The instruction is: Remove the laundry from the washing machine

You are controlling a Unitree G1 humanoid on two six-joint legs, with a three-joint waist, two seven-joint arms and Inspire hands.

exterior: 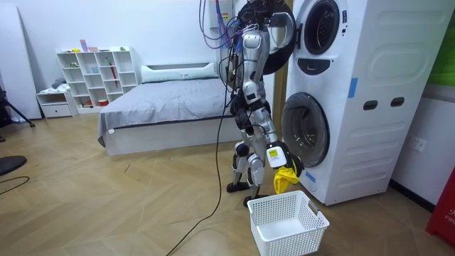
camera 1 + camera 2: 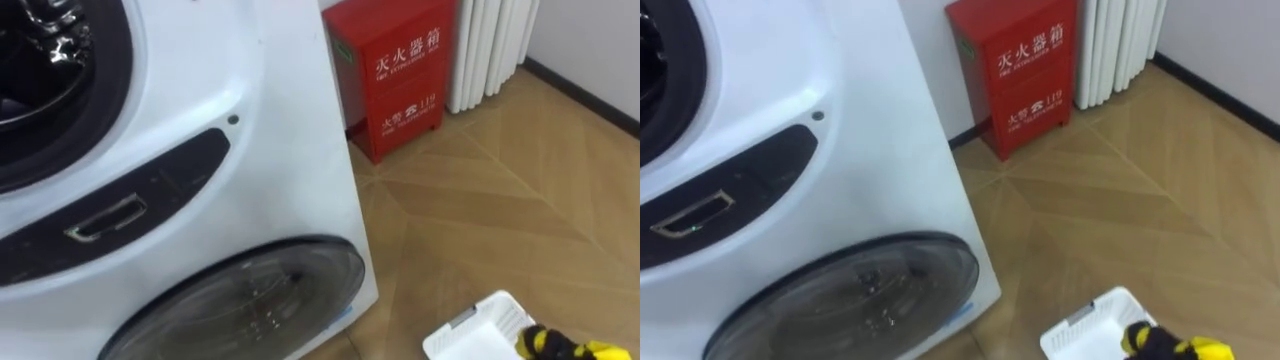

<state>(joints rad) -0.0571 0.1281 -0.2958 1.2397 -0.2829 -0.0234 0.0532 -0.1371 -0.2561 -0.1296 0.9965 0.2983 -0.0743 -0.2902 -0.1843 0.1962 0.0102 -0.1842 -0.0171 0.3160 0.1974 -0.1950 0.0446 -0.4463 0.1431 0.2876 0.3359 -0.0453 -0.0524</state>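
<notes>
- The right hand [image 2: 535, 342] hangs low at the robot's side. Its fingers are curled round a bunched yellow cloth [image 2: 592, 350], so the garment is out of the washing machine [image 2: 280, 150] and in the grasp.
- The cloth droops straight down from this hand, long axis roughly vertical, with most of the fabric below the palm.
- A white basket [image 1: 284, 244] sits on the floor directly beneath the hand. In the room view the cloth's lower end hangs just above the basket's rim, on the side facing the machine, and is not touching it.
- From the head the hand overlaps the basket's nearer corner, so I judge the drop lies almost straight down, perhaps a little further over the basket's middle.
- The left hand [image 2: 52, 40] is out of view; I cannot tell its state.
- The right hand is plainly the nearer one and already has the garment.
- The lower door [image 2: 250, 300] looks closed, level with the hand and to its left.
</notes>
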